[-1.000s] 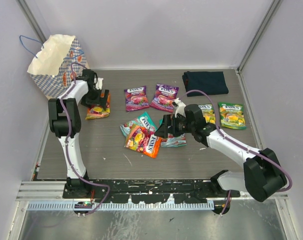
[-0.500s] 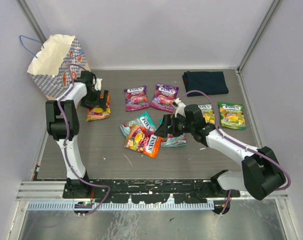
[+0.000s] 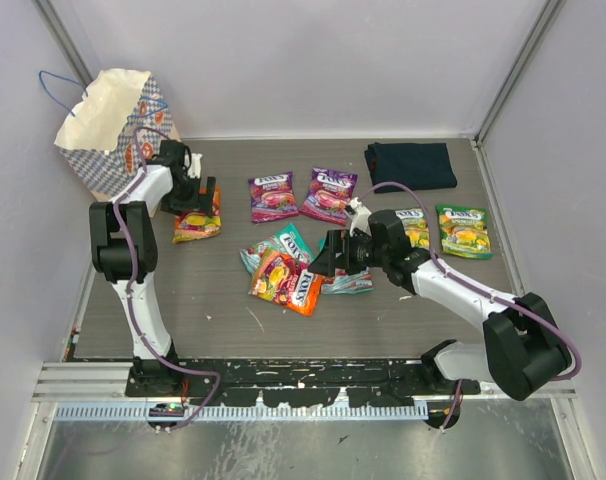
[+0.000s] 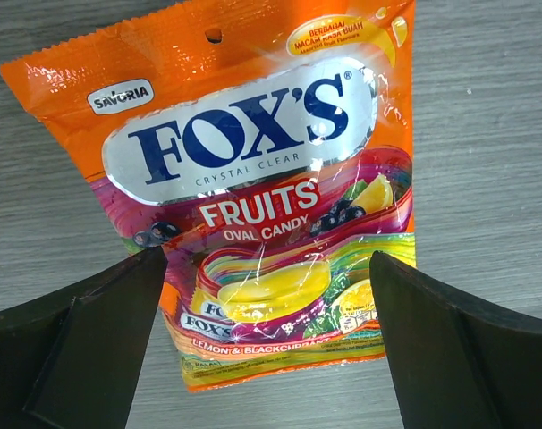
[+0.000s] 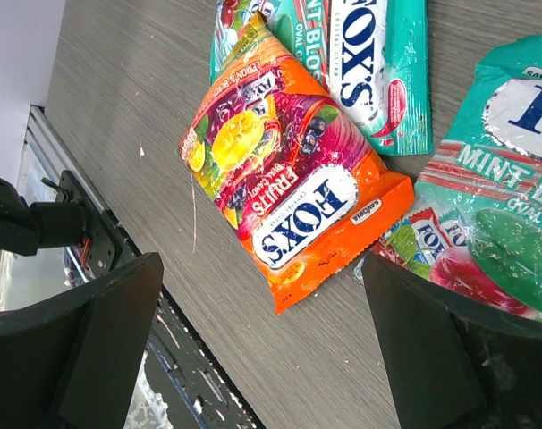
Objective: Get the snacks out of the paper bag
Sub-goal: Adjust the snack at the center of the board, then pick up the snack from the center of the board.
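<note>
Overhead, the paper bag stands at the upper left of the frame with its mouth open, within reach of the left arm only. Whether anything remains inside cannot be told from this angle. Eight packets lie flat on the grey tabletop.

Nearest the bag, an orange packet lies face up directly beneath the left arm. In the left wrist view the left jaws are spread wide, one on each side of the packet's lower half, and grip nothing. This spot probably suits the arm because it is a short move from the bag's mouth.

At mid-frame the right arm hovers over a small cluster, its right jaws likewise parted and empty. Below them a second orange packet partly covers one teal packet and lies just beside another teal packet. The arm seems placed to tidy this overlap while keeping clear of the bag side.

Two purple packets lie above the cluster, and two green packets lie further right. A dark folded cloth at upper right appears unrelated.
</note>
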`<action>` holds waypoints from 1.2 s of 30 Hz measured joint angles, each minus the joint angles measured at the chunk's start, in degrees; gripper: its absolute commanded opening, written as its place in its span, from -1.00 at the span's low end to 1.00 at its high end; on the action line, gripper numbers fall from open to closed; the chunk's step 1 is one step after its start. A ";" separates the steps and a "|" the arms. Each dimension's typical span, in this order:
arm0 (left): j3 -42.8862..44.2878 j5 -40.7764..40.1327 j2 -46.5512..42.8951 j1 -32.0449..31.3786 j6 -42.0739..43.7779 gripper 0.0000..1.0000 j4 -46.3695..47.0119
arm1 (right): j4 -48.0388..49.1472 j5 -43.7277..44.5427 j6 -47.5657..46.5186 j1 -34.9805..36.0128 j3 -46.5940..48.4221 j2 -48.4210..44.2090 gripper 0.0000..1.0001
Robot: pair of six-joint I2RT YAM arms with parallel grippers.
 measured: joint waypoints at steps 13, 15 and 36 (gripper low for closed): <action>3.98 -2.21 3.67 -0.76 -0.07 0.96 0.55 | 0.20 -0.33 0.00 -0.11 -0.61 -0.02 1.00; 4.00 -2.82 3.61 -1.01 0.22 0.96 0.66 | 0.20 -0.42 0.00 -0.11 -0.61 -0.02 1.00; -31.19 -3.32 -52.70 -5.66 -12.79 0.96 17.53 | 2.38 -1.44 0.00 -0.11 -1.53 0.57 1.00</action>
